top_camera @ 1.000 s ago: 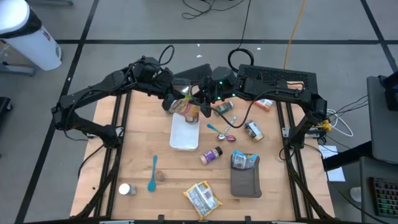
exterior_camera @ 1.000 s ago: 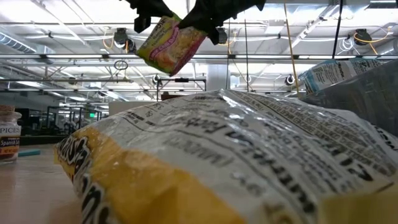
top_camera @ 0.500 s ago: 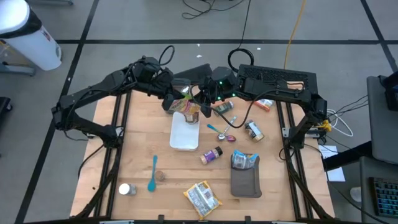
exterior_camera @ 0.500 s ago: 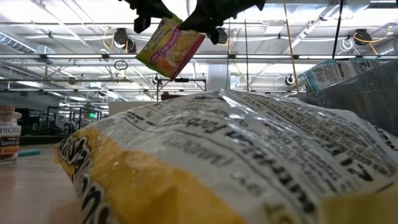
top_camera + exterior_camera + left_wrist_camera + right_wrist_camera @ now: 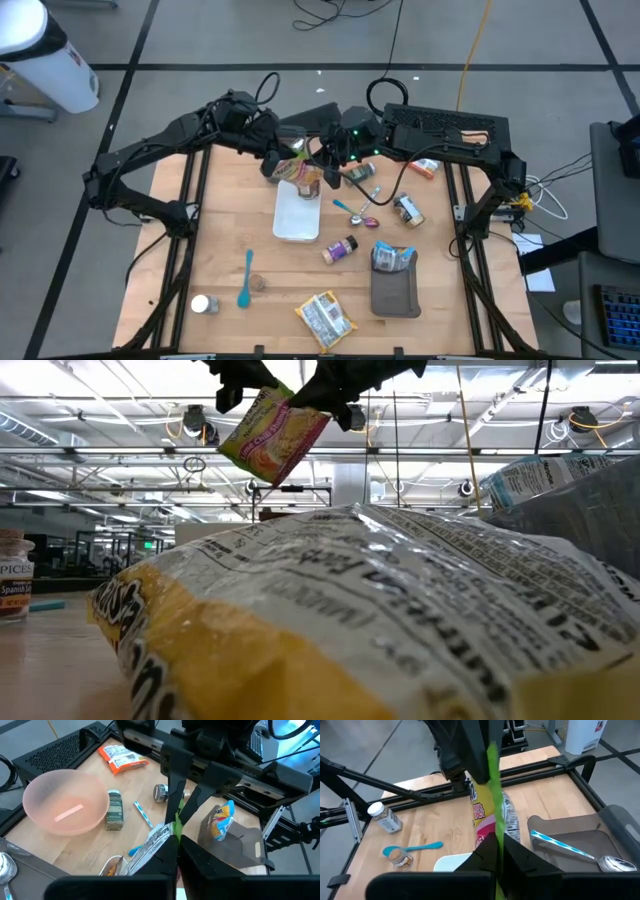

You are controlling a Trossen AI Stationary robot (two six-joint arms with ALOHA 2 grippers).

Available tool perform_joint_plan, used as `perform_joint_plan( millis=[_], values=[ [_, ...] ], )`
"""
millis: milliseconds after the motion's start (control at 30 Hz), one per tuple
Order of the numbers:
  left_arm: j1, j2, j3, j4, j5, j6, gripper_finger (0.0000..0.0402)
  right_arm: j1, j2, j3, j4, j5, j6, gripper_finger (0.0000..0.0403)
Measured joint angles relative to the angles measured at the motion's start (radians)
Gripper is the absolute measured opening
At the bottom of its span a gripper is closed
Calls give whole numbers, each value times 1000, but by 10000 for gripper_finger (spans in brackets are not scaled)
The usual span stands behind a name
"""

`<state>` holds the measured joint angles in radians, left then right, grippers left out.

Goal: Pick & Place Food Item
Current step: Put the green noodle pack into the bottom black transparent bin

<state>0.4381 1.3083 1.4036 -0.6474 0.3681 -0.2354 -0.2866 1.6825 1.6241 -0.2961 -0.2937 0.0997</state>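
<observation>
A pink, yellow and green food packet [image 5: 303, 170] hangs in the air over the far end of a white tray [image 5: 297, 215]. Both grippers are shut on it. My left gripper [image 5: 286, 160] is at its left side and my right gripper [image 5: 324, 162] at its right side. In the low view the packet [image 5: 272, 435] hangs tilted below the two dark grippers, high above the table. Each wrist view looks along the packet's thin green edge [image 5: 493, 775] toward the other gripper. My left gripper pinches the packet's upper left corner [image 5: 255, 398] between its two fingers, coming slanting down from the table's left. The packet [image 5: 175, 822] sits edge-on in the hold, lifted clear of the tray. My right gripper pinches the packet's upper right edge [image 5: 318, 408] between its two fingers, slanting down from the table's right. Its fingertips [image 5: 490, 851] close on the thin green seam [image 5: 495, 832]. The packet hangs tilted below, clear of everything.
On the table lie a spice jar [image 5: 340, 249], a blue spoon [image 5: 246, 278], a snack bag [image 5: 325, 318], a dark tray [image 5: 395, 292] with a blue bag [image 5: 392, 258], a can [image 5: 407, 210] and an orange packet [image 5: 425, 168]. A pink bowl [image 5: 65, 805] stands nearby.
</observation>
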Motion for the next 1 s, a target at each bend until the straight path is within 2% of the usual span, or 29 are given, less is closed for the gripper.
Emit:
perform_joint_plan(
  millis=[233,400,467,767,1000],
  values=[
    [18,-1,0,65,37,4,107,-14,-14,-2,31,4,0,0],
    [63,-4,0,140,75,-3,167,-35,-56,-1,5,5,-21,0],
    [95,-28,0,150,78,-4,182,-44,-102,-3,-70,5,-36,0],
    [225,-130,1,166,81,27,202,-38,-303,-2,-326,44,-58,0],
    [284,-176,2,98,80,45,202,29,-426,0,-513,137,29,0]
  ],
)
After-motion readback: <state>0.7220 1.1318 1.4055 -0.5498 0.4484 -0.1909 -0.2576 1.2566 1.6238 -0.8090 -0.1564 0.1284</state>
